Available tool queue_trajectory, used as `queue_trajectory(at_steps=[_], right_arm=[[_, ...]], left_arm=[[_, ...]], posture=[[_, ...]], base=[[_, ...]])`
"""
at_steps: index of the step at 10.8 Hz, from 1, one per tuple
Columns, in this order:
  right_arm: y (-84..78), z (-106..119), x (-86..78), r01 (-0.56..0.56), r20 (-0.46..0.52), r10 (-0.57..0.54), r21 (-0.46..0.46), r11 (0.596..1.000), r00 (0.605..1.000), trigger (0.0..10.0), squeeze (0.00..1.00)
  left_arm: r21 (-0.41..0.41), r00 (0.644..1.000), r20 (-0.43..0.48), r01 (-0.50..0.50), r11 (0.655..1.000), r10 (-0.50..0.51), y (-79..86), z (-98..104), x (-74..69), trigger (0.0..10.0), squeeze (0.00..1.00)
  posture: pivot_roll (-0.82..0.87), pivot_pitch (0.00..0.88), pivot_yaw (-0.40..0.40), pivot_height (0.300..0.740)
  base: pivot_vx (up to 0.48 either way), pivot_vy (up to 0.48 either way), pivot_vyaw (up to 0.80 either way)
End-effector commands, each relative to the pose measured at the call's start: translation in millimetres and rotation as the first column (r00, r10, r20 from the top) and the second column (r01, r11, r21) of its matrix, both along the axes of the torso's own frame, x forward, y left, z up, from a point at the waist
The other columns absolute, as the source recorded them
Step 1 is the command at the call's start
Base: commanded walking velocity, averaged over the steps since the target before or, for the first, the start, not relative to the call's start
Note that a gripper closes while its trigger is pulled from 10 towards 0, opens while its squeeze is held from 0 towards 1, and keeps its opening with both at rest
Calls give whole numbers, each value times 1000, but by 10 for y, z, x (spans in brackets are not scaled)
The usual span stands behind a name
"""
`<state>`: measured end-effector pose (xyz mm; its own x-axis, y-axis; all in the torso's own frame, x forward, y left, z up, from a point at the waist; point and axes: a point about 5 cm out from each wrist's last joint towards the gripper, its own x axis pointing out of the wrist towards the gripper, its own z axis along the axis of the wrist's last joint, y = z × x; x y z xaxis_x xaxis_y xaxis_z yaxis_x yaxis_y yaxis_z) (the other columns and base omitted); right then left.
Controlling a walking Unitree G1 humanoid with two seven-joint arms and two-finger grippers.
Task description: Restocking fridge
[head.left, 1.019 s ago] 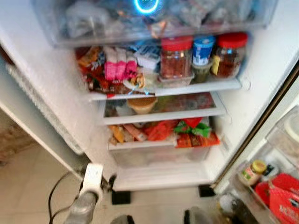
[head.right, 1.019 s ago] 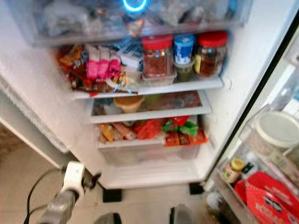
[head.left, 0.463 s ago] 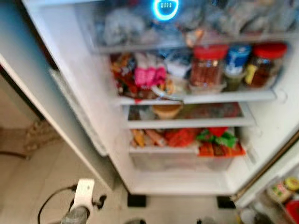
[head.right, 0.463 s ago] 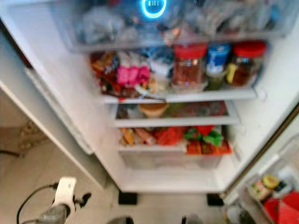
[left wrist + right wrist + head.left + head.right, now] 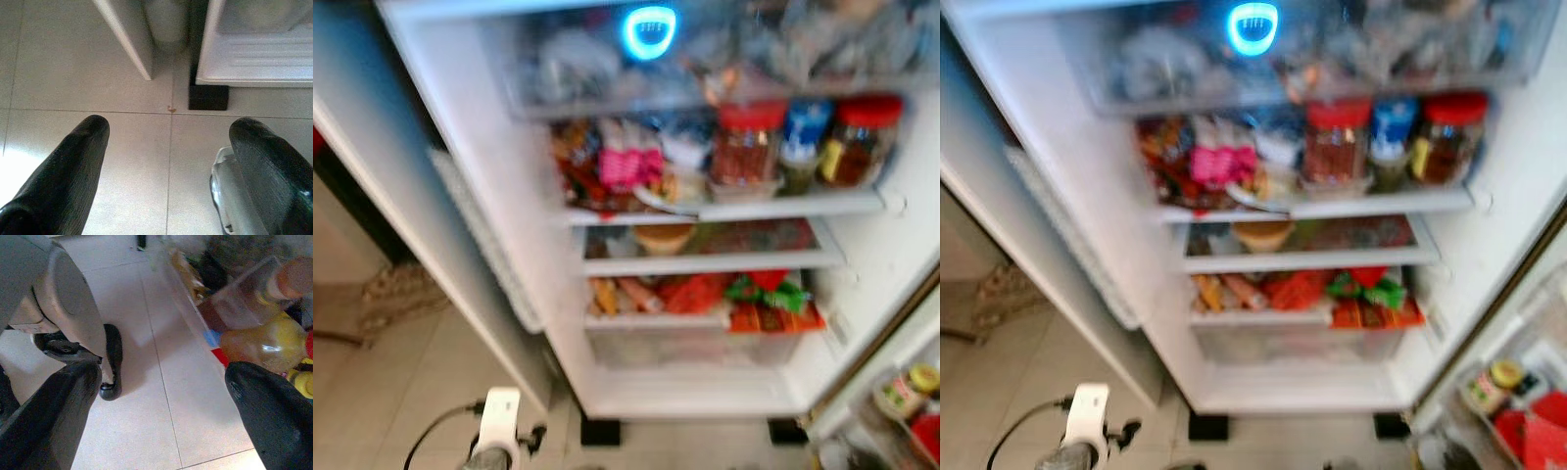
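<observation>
Standing open ahead of the robot, the fridge [image 5: 558, 323] shows blurred but packed shelves. Its top shelf [image 5: 734, 208] carries a red-lidded jar [image 5: 744, 145], a blue-lidded tub [image 5: 803, 137] and a second red-lidded jar [image 5: 860, 142] in a row, with pink packets [image 5: 628, 166] and other wrappers to their left. A tan bowl [image 5: 663, 236] sits on the shelf below, and red and green packets [image 5: 754, 294] lie above the clear bottom drawer [image 5: 695, 345]. A glowing blue ring [image 5: 648, 31] shines at the upper compartment. The door bin [image 5: 1508, 401] at the lower right holds a small yellow-capped jar [image 5: 1500, 377] and something red.

All of this lies well apart from both grippers, which hang low over the tiled floor [image 5: 88, 63]. The left gripper [image 5: 168, 166] points down at the floor just in front of the fridge's base and one black foot [image 5: 208, 97]; its fingers [image 5: 68, 171] are spread wide, holding nothing. The left arm [image 5: 497, 431] shows at the bottom of the head view — white wrist housing, a black cable looping beside it.

The right gripper [image 5: 161, 401] also points at the floor, fingers [image 5: 266, 406] parted and empty. Bottles [image 5: 259, 345] and a clear container [image 5: 242, 298] stand near its outer finger, and the robot's left arm and dark gripper are by the other.
</observation>
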<state>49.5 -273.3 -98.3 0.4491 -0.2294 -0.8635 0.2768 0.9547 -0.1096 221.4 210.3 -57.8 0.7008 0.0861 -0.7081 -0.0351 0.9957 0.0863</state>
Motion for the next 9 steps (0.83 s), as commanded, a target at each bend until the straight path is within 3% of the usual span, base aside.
queue_trajectory(at_steps=[1, 9], right_arm=[[95, -36, -2, -9, -13, 9, 33, 999, 1000, 10000, 0], [69, -28, 31, -40, -29, 41, 37, 999, 999, 10000, 0]], left_arm=[[28, 999, -26, -35, 999, 36, 108, 2, -19, 10000, 0], [21, 998, -29, -63, 998, 64, 56, 26, 50, 10000, 0]], posture=[[-97, 0, 68, 655], [-67, 0, 40, 655]], base=[[0, 428, 0], [0, 455, 0]])
